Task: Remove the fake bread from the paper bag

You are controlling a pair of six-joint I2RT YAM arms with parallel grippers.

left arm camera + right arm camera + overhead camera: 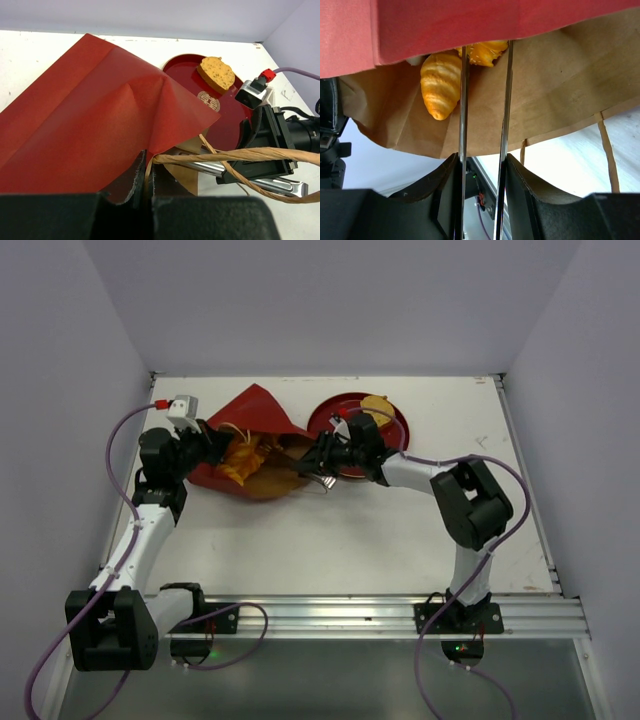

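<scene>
fake bread: two golden pieces (440, 82) lying inside the paper bag (255, 410); another (377, 405) sitting on the plate (395, 435)
paper bag: held up at a tilt over the bench (350, 540), upper centre-left in the top view
left pincer (149, 169): pressing together, pinching the bag's edge by the cord handle (240, 156)
right pincer (485, 50): reaching into the bag's mouth, fingers slightly apart, metal tongs between the tips; gripping them
plate: sitting just right of the bag

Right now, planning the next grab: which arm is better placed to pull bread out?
Probably right: the right gripper reaches into the paper bag toward the fake bread; the left gripper clamps the bag.
</scene>
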